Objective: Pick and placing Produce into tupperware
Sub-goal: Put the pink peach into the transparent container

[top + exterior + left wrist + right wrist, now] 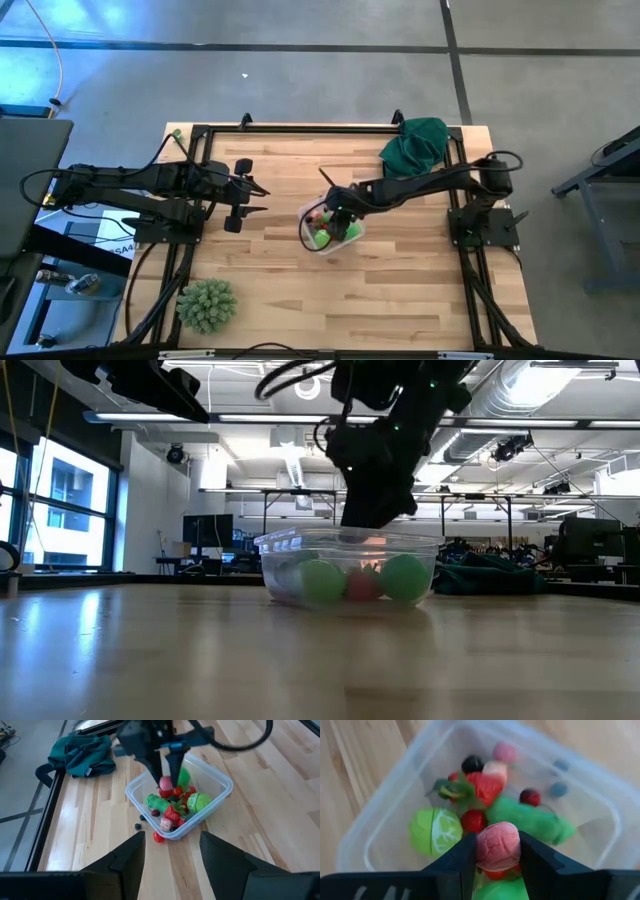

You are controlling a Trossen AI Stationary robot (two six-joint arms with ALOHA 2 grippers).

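Tupperware point(345, 237) sits near the middle of the wooden table point(400, 300), a clear box already loaded with produce point(175, 805): a lime-green half point(436, 831), a long green piece point(530, 820), red strawberry-like pieces point(487, 787), small red berries and a dark one. The right gripper point(498, 851) hangs directly over the box, its two dark fingers point(457, 865) pressed against either side of a pink, wrinkled ball point(498, 846), which is held just above the pile. From the left wrist view the same pink ball shows between the fingertips, over the box's interior. Outside the box, a red piece point(158, 837) lies on the wood touching or just beside the near wall, with two small dark bits point(140, 821) nearby. In the low view the green and red pieces show through the clear wall, with the right arm coming down from above. The left gripper point(248, 188) waits well apart from the box at the table's left side, its fingers point(127, 857) spread apart and holding nothing. A dark green cloth point(415, 143) lies bunched at the far right corner of the table, and a spiky pale-green ball point(207, 304) rests near the front left corner.
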